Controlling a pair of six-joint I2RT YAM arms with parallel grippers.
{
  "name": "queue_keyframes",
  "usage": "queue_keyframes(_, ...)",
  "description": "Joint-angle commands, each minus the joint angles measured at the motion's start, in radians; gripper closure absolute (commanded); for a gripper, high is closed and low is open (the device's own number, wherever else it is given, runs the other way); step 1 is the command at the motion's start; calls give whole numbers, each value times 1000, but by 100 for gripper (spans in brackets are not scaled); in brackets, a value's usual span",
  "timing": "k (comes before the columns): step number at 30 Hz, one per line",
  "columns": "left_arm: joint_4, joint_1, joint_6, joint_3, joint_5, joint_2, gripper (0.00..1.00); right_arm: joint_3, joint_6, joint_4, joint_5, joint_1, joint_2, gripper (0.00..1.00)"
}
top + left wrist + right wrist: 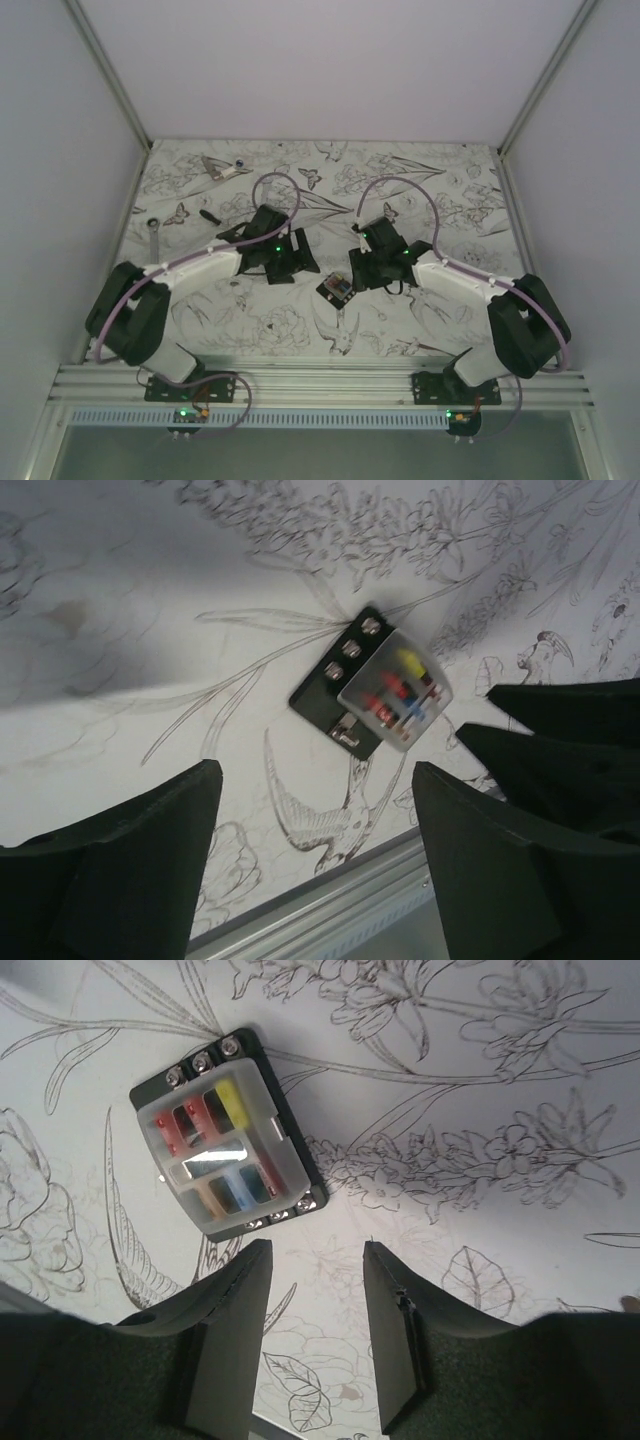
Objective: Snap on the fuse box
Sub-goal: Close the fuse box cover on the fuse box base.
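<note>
Surface: desk (450,180) covered by a white sheet with line drawings of flowers, butterflies and birds; plain pale walls on three sides, a metal rail (320,380) along the near edge.
Task thing: fuse box (336,288), a small black square base with a clear cover over red, yellow, blue and orange fuses and rows of screws along two edges; it lies flat on the desk.
Cover: it sits over the fuses; whether it is clicked home cannot be told.
Left pincer (290,262): spread wide, nothing between its fingers, hanging above the desk.
Fuse box from the left pincer: in the left wrist view the fuse box (372,685) lies ahead of the left pincer (315,780), toward its right-hand finger, clear of both fingers.
Right pincer (362,270): parted with a narrower gap, holding nothing, low over the desk.
Fuse box from the right pincer: in the right wrist view the fuse box (228,1155) sits just beyond the fingertips of the right pincer (315,1255), off toward the left-hand finger and not touching it.
Between the arms: from above, the fuse box lies between the two pincers, closer to the right one.
Elsewhere: a wrench (152,232) lies beyond the left pincer, near the left wall, well apart from the fuse box.
</note>
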Motion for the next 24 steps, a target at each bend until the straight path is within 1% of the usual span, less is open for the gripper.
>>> queue_keyframes(1, 29, -23, 28, 84, 52, 119, 24, -20, 6, 90, -159, -41, -4, 54)
queue_keyframes(7, 38, -46, 41, 159, 98, 237, 43, -63, 22, 162, -266, -106, 3, 59)
queue_keyframes(12, 39, -62, 46, 178, 121, 267, 59, -67, 42, 203, -304, -120, 29, 62)
queue_keyframes(14, 39, -68, 47, 177, 127, 271, 61, -67, 47, 214, -318, -121, 43, 62)
queue_keyframes(20, 39, -81, 47, 177, 139, 303, 61, -63, 53, 214, -319, -122, 80, 64)
queue_keyframes(24, 39, -88, 43, 175, 150, 329, 65, -68, 51, 200, -327, -122, 128, 65)
